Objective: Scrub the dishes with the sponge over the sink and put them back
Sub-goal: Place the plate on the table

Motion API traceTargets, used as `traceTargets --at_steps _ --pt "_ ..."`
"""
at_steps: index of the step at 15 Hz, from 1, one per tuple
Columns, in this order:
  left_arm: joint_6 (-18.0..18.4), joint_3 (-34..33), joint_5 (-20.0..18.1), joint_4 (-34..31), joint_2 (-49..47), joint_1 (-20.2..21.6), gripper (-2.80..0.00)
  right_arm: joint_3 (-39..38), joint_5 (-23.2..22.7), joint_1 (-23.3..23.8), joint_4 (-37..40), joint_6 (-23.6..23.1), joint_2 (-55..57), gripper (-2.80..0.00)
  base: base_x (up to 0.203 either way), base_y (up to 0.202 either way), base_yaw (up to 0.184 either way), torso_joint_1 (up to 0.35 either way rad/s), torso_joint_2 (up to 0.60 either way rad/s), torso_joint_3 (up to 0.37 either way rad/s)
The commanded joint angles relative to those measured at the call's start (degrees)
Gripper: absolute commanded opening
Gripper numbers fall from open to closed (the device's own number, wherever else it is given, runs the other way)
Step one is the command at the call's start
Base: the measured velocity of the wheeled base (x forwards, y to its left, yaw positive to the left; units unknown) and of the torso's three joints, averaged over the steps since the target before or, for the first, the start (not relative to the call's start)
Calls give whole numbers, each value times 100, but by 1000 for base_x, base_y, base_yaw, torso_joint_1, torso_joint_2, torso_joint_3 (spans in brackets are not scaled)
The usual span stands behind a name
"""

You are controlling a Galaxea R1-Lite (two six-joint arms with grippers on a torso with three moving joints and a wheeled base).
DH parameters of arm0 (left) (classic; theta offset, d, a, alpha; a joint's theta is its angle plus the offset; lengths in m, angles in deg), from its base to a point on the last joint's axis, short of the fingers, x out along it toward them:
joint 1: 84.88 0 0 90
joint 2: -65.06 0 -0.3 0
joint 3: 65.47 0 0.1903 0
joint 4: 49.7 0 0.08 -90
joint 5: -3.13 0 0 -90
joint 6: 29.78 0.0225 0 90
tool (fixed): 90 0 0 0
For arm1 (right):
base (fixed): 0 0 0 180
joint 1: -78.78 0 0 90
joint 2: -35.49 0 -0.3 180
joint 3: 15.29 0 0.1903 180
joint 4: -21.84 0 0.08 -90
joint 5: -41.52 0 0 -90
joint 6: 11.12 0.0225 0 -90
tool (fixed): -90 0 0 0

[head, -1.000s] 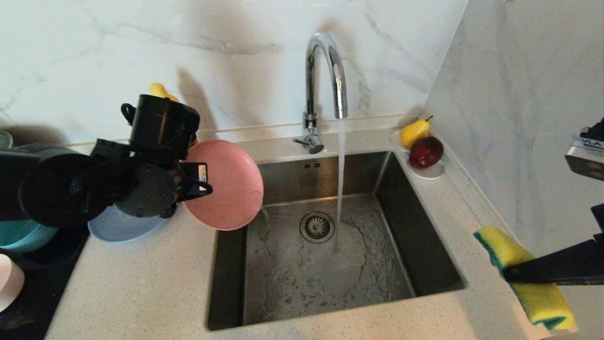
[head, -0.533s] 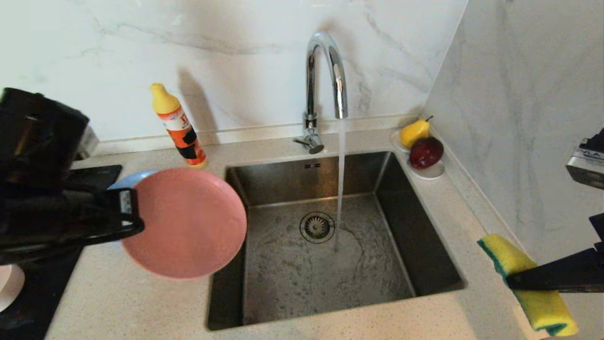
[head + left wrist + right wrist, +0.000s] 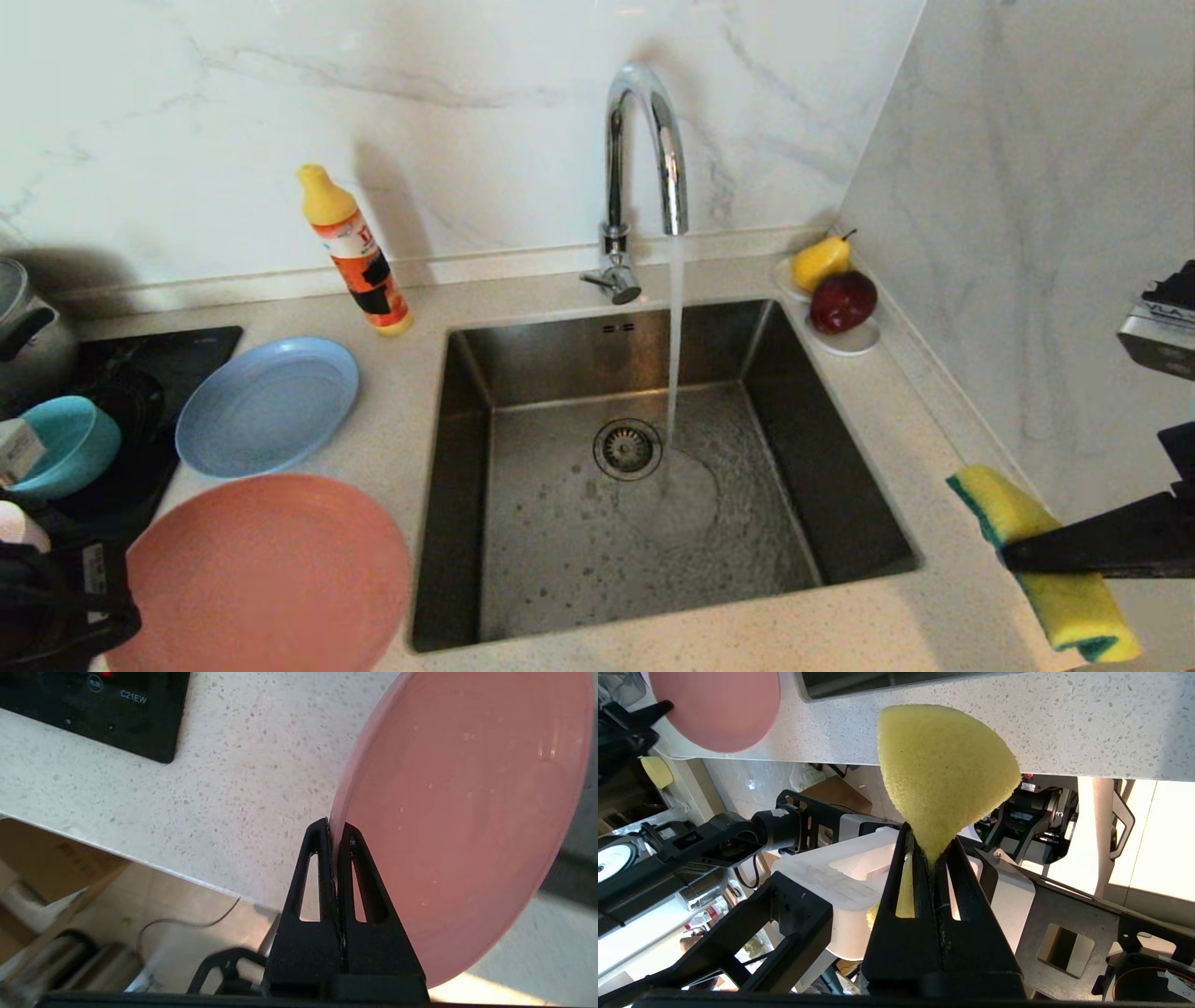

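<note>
At the middle of the counter lies the sink (image 3: 794, 392), a square steel basin with the tap's stream falling just beside its round drain. Everything the two grippers hold stands outside it, one piece to each side.

To the robot's left, over the counter's front corner and clear of the basin's left rim, hangs the salmon-pink plate (image 3: 266, 574), its broad face turned up toward the head camera. The left gripper (image 3: 334, 833) is pinched together on the plate's rim; in the left wrist view both fingers close flat on that thin edge. So the plate lies left of the water, and it has to go down onto the counter beside the basin.

Behind it on the counter rests the grey-blue plate (image 3: 268, 406), with the teal bowl (image 3: 61, 448) further left on the dark hob.

To the right, past the sink's right rim, the right gripper (image 3: 933, 856) is clamped on the sponge (image 3: 1041, 555), whose long axis runs slantwise from back-left to front-right, green layer along its left edge. It hangs well apart from the plate, with the whole basin between them; judging by that, the left arm must set the plate down on its own side, and the sponge arm looks nearer the rim.
</note>
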Motion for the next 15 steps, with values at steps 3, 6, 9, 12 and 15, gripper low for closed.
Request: traceTargets --at_steps 3,6,9,12,15 --pt "21 -606 -188 807 -345 536 -280 26 -12 -4 -113 20 223 -280 0 0 0 0 0 0" --pt "210 -640 -539 1144 -797 1225 -280 81 -12 -4 -113 20 361 -280 0 0 0 0 0 0" --pt "634 -652 -1147 1346 -1014 2017 -280 81 -12 -4 -121 11 462 -280 0 0 0 0 0 0" --pt "960 -760 -1396 1367 -1032 2527 -280 72 -12 -4 -121 11 473 -280 0 0 0 0 0 0" --pt "1236 -737 -1697 1495 -1328 3039 -280 55 -21 -4 -113 20 439 -280 0 0 0 0 0 0"
